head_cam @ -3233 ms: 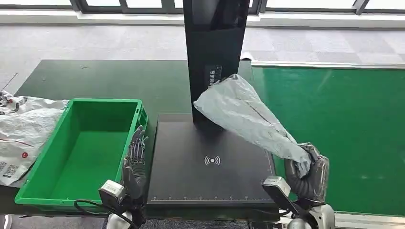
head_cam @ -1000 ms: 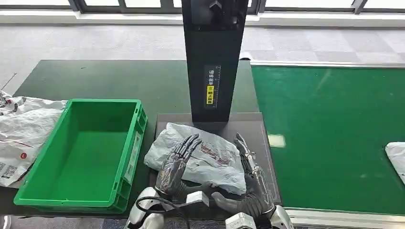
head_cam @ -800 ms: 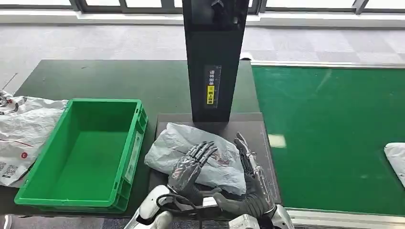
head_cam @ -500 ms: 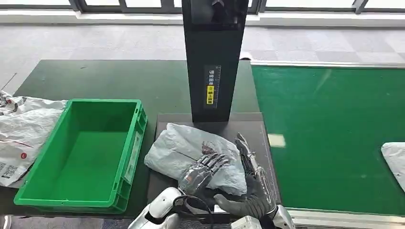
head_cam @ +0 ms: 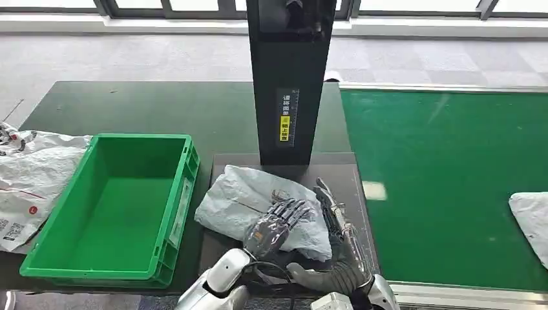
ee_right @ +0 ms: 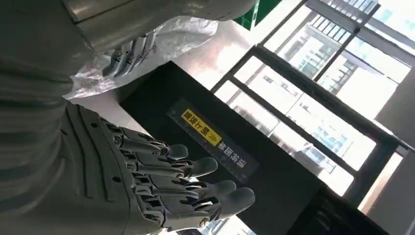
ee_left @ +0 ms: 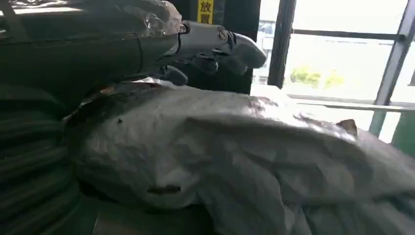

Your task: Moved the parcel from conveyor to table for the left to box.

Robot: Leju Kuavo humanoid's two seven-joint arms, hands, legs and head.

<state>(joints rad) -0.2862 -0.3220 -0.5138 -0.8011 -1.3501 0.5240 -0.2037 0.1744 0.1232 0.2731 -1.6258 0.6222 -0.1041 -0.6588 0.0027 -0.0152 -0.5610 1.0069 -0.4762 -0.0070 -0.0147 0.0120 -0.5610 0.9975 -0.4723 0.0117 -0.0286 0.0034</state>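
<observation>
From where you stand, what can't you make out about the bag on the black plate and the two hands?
- Left hand: head view shows it lying on the grey bag; whether it grips is hidden beneath it.
- Near edge of the bag: partly covered by the left hand, head view.
- Bag's label: too small in head view, blurred in left wrist view.
- Right hand: contact with the bag unclear.
- Second bag on the belt: cut off by the picture's right edge.

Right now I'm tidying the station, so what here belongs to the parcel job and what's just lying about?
Job:
grey parcel on the black platform
left robot hand resting on it
right robot hand beside it
green crate

Lying about:
white bags
another parcel on the conveyor
</observation>
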